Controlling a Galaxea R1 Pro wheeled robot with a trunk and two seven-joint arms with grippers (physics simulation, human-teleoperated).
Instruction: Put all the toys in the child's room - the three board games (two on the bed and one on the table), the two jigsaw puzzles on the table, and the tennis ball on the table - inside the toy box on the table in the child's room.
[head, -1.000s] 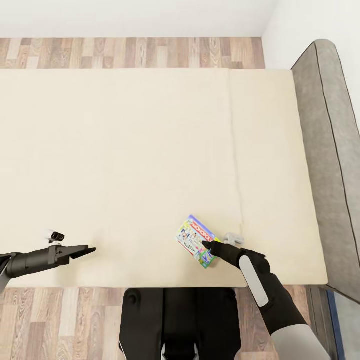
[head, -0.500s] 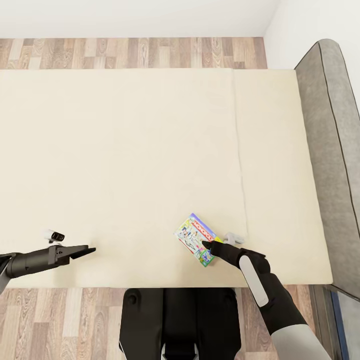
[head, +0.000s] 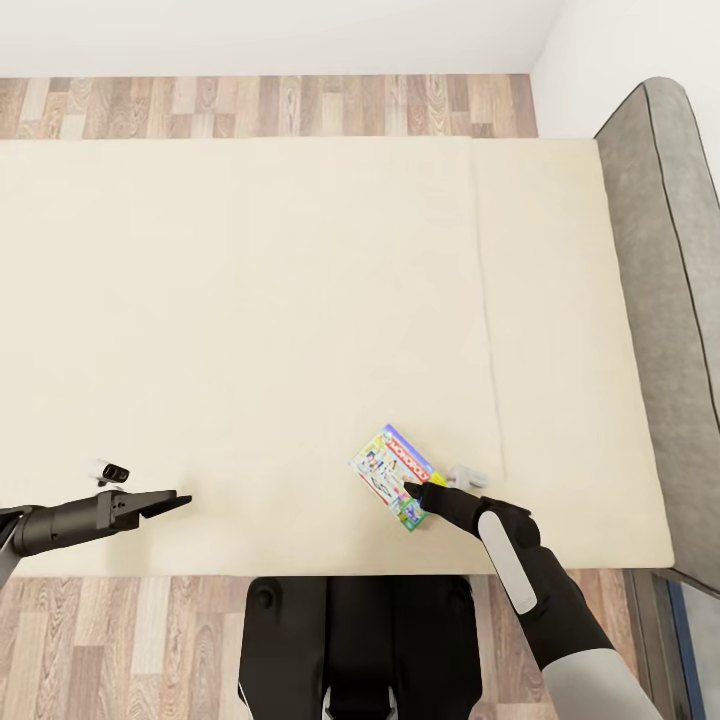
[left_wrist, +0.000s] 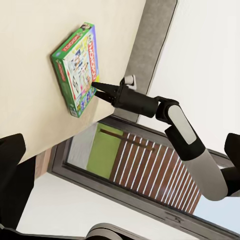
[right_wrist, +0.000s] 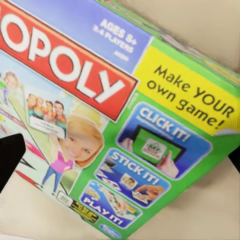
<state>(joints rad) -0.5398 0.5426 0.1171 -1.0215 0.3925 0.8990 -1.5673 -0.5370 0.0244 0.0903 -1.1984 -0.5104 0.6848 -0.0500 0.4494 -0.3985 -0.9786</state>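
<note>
The Monopoly board game (head: 393, 476) is at the cream top of the bed (head: 250, 300), near its front edge and towards the grey headboard (head: 665, 300) side. The right gripper (head: 412, 492) has its dark fingertips right at the carton's near corner; from the left wrist view the tips (left_wrist: 96, 86) meet the box's edge (left_wrist: 75, 70), but whether the jaws are pinching it or merely touching cannot be told. The right wrist view looks closely down on the printed lid (right_wrist: 115, 125). Well apart, over the bed's other front end, the left gripper (head: 175, 498) holds nothing, its fingers spread apart.
</note>
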